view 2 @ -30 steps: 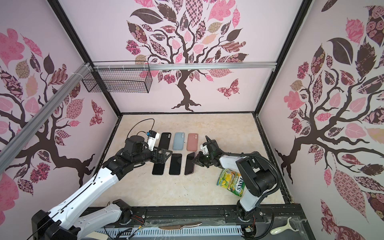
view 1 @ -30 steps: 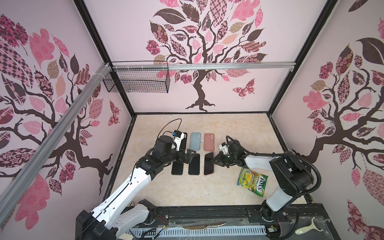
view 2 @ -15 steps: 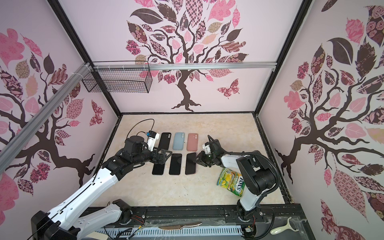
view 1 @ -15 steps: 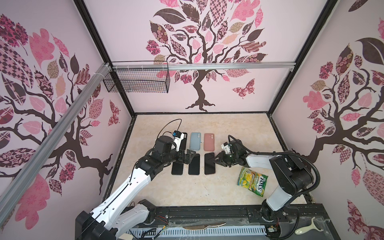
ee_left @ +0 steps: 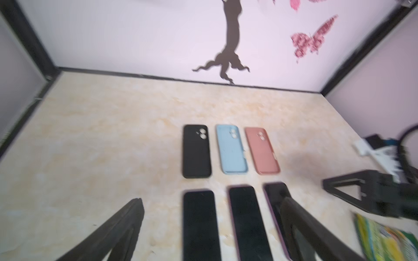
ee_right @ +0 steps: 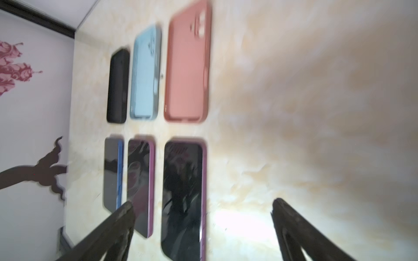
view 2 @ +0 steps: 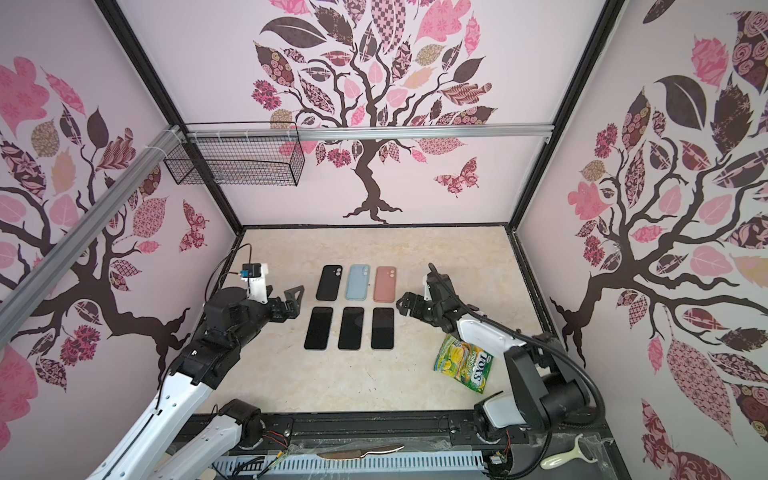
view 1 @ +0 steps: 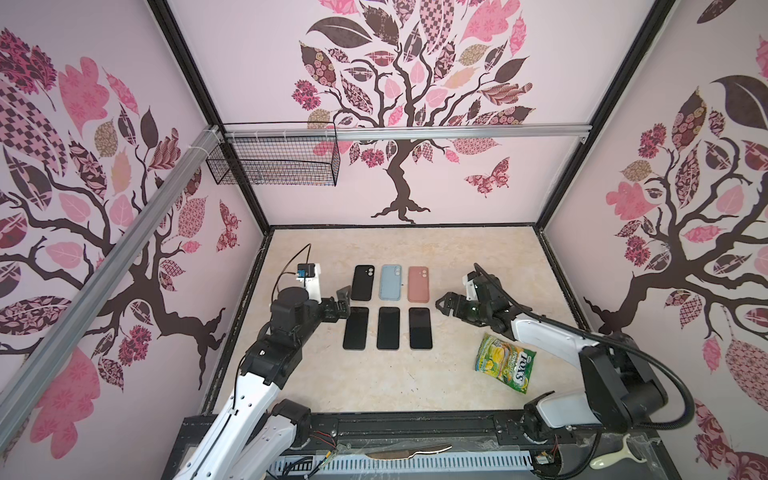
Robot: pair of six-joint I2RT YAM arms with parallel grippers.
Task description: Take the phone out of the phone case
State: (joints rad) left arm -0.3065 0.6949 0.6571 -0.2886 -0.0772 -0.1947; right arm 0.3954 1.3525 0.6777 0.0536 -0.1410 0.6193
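You're looking at white shells and black joints on the left arm (view 1: 249, 399) and right arm (view 1: 548, 336) — a thick black cable (view 1: 683, 388) is looping off the right.

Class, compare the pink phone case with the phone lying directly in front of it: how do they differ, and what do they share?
The pink case is matte salmon; the phone shows a glossy black screen with a purple edge. The case has two round camera holes; the phone's face is plain. The case lies in the far row, the phone in the near row. Both lie flat, alike in outline.
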